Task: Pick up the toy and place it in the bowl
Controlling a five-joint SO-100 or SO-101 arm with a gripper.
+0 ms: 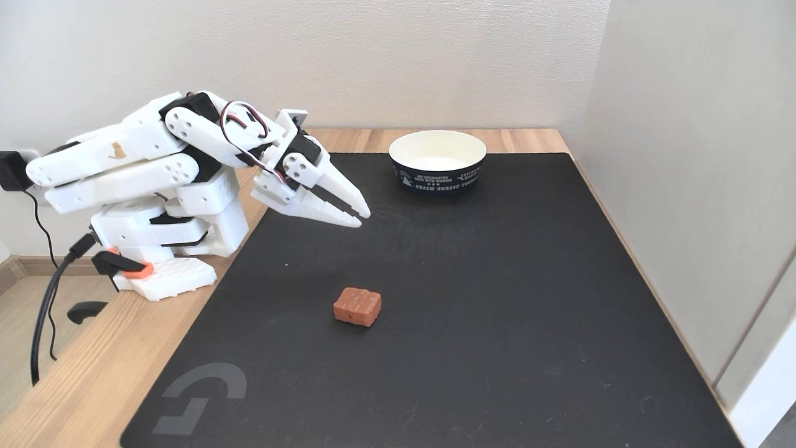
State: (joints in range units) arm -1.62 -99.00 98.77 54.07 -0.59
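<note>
The toy (357,306), a small reddish-brown block with a bumpy top, lies flat on the black mat (497,311) a little left of centre. The bowl (437,161), white inside and dark navy outside with white print, stands at the mat's far edge and holds nothing. My white gripper (363,218) hangs above the mat's left part, pointing down and to the right, its two fingers nearly together with nothing between them. It is well clear of the toy, which lies nearer the camera, and left of the bowl.
The arm's white base (168,249) is clamped to the wooden table (81,373) at the left, with black cables (46,298) trailing off the edge. A beige wall panel (696,155) runs close along the mat's right side.
</note>
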